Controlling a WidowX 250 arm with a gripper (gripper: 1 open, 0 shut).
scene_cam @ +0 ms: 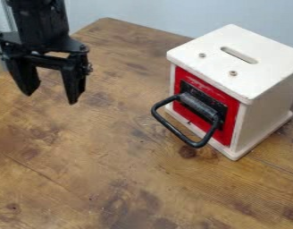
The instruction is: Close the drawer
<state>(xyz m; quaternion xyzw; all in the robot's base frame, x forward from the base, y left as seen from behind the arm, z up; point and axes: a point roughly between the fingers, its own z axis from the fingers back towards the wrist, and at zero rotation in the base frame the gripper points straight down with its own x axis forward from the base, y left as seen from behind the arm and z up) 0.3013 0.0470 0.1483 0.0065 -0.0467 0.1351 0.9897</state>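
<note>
The drawer [213,107] has a red front with a black label and sits in a small cream-white cube box [256,80] at the right of the wooden table. It stands slightly pulled out, and its black wire-loop handle [177,128] hangs forward and down toward the table. My gripper [49,89] hovers at the upper left, well apart from the drawer. Its two black fingers [72,87] point down, spread wide, with nothing between them.
The box's white top carries a slot [242,56] and two small holes. The wooden table [101,170] is worn and stained, and its far edge [137,21] runs behind the gripper and the box.
</note>
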